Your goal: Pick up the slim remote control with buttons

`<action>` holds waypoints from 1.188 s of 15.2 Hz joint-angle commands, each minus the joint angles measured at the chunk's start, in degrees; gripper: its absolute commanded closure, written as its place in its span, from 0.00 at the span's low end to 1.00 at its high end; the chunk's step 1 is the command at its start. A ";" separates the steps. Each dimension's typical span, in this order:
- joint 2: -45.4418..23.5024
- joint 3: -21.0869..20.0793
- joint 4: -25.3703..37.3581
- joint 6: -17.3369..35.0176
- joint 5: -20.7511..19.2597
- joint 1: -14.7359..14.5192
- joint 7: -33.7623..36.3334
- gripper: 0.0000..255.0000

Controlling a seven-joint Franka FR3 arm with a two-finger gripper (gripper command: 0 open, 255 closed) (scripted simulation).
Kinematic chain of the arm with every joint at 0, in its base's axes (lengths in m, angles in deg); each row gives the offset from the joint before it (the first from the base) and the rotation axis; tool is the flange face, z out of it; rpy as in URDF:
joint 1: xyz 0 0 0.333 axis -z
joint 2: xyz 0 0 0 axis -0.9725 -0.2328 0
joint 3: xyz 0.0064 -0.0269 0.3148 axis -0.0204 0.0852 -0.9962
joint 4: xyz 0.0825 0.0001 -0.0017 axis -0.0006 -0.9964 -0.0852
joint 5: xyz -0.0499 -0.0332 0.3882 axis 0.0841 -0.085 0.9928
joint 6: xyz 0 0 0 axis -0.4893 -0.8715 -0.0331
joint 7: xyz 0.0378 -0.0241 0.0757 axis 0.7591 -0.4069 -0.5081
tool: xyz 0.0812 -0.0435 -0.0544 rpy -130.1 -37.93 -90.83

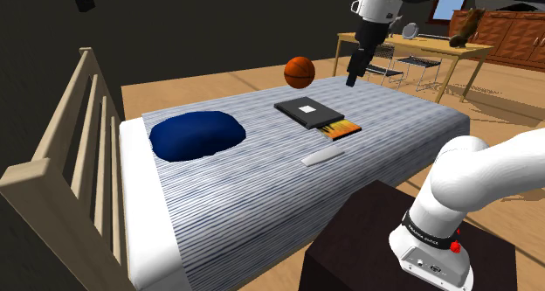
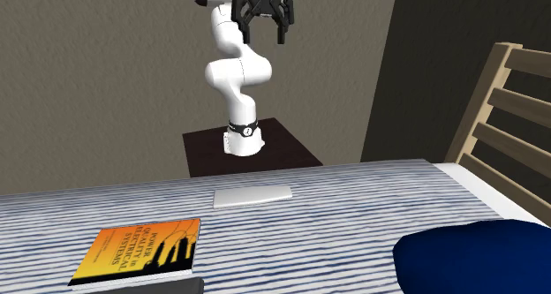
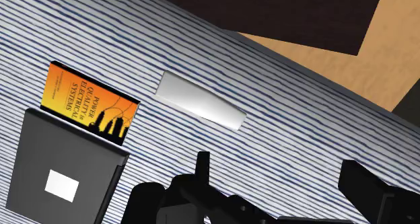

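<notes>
The slim remote [image 1: 321, 159] is a plain pale grey bar lying flat on the striped bed cover, near the edge that faces the stand. No buttons show on it. In the second exterior view the remote [image 2: 252, 196] lies just in front of the stand. My gripper [image 1: 354, 75] hangs high above the bed's far side, well above and beyond the remote. Its fingers stand apart in the second exterior view, gripper [image 2: 263, 23] open and holding nothing. In the wrist view the remote [image 3: 200, 100] lies ahead of the gripper [image 3: 283, 182], far below it.
A black flat case with a white label [image 1: 306, 111] overlaps an orange book [image 1: 341, 129] beside the remote. A dark blue pillow [image 1: 196, 134] lies toward the wooden headboard [image 1: 79, 158]. A basketball [image 1: 299, 71] shows beyond the bed. The dark stand [image 1: 384, 245] adjoins the bed.
</notes>
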 commanded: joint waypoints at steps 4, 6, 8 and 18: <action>-0.14 3.27 -5.13 4.77 -1.67 -1.86 -7.60 0.00; -0.74 5.56 -8.14 8.02 -2.88 -3.05 -12.64 0.00; -1.76 7.88 -10.81 11.36 -4.12 -4.16 -17.69 0.00; -13.76 20.16 -18.96 29.62 -9.66 -9.84 -43.19 0.00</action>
